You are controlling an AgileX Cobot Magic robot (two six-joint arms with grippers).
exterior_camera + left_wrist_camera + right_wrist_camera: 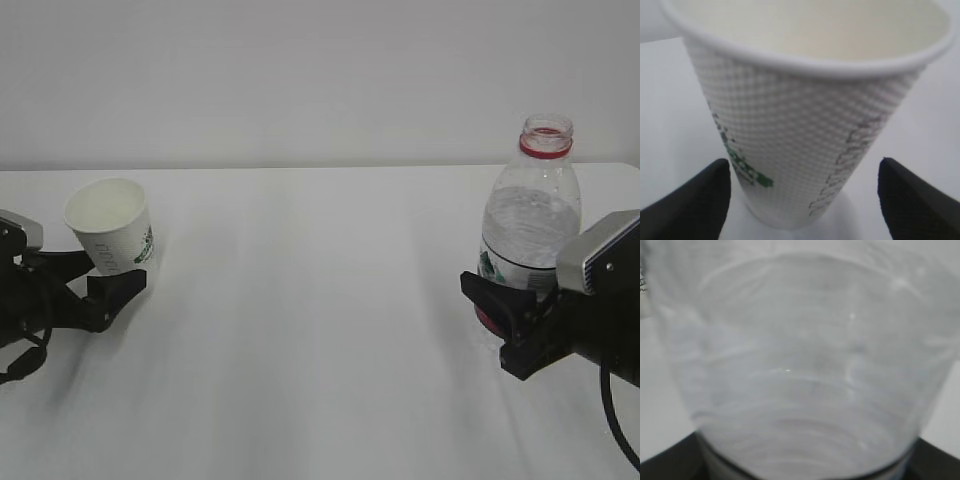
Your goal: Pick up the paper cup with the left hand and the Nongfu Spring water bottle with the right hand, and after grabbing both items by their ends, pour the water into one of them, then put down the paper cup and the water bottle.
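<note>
My left claw [802, 167] sits at the bottom of the wrist view, released: its two black fingers stand either side of the foot of the small white dimpled paper cup [800, 125] with the green logo. There is tabletop showing between the right-hand finger and the cup wall, and the left-hand finger is close beside it. At the left of the exterior view the cup seems to lean a little towards the upper left, so I should centre on its base and close gently, low down, or the thin wall will buckle or tip.

At the lower right of that view, my right claw [505, 320] looks clenched on the lower body of the clear ribbed plastic Nongfu Spring water bottle [530, 215], which is capless with a red neck ring and stands upright. The water [530, 235] reaches high, so any lift should stay level.

Beyond both, the white tabletop [320, 350] runs to a pale wall.
</note>
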